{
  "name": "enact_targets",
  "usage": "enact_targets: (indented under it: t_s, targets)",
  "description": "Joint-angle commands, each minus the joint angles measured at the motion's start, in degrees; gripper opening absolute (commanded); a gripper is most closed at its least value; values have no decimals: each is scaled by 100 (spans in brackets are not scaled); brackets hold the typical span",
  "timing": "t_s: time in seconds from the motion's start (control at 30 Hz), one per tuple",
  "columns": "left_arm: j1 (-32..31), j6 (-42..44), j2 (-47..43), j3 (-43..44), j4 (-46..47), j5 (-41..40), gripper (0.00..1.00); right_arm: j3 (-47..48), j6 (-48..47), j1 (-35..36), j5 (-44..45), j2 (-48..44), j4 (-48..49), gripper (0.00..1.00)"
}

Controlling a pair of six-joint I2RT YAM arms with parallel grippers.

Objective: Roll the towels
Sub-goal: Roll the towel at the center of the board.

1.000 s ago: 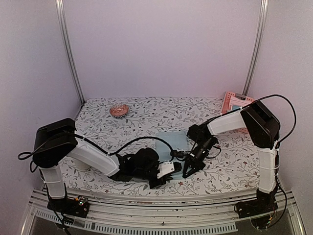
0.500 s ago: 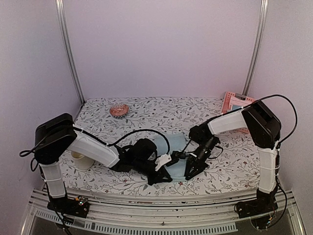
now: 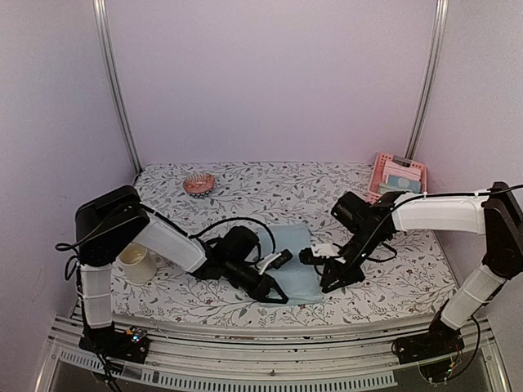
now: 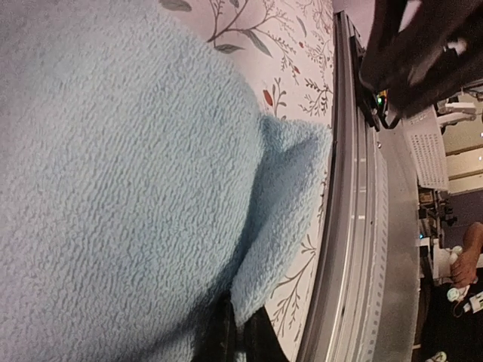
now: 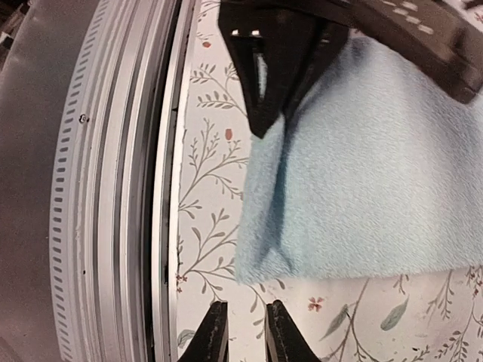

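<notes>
1. The left gripper [image 5: 262, 117] has its jaws pressed together on the near edge of the light blue rectangular terry towel [image 3: 296, 273]. It pinches up a small ridge of cloth there.
2. The right gripper [image 5: 243, 335] has its fingers a little apart with nothing between them. It hangs over the floral-patterned tablecloth [image 3: 245, 196], just beside the towel's near right corner and not touching it.
3. The blue towel lies spread mostly flat in the middle of the table, between the two grippers, with its near edge close to the metal rail [image 5: 113, 188] at the table's front. No turn of a roll shows in it yet.
4. A pink slatted plastic basket [image 3: 384, 173] stands at the far right with folded cloth in it. I cannot tell whether the second towel is in it. A pale cup [image 3: 137, 263] stands near the left arm, and a small pinkish bowl [image 3: 198, 184] sits far left.
5. Step in hand, as I judge it: taking hold of the blue towel's near edge to begin the roll. One side is gripped and the other is not.
6. The next move calls for the right gripper to come onto the free near right corner and close on it. Both grippers should then lift level and turn the edge over towards the far side together, so that the roll starts straight and not skewed.
</notes>
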Motion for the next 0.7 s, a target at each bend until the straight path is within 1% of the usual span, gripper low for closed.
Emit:
enact_targets:
  t_s: [0.0,0.13,0.27,0.43,0.67]
  targets:
    - [125,-1200,308,-87,319,166,0,-514,480,832,1268,-364,1256,20]
    - [126,-1692,419,-66,441,219,0,-696,665,1494,1858,-467,1895,21]
    - [126,-1939,508,27,144,197,0,-798,716,1843,2329,-394,2396,24]
    - [134,-2190,579,-57,229,201,0,-788,661,1935,2609,-159,2624,26]
    - [159,-2189,616,8,181,235,0,-946,615,1954,2715,-21,2781,25]
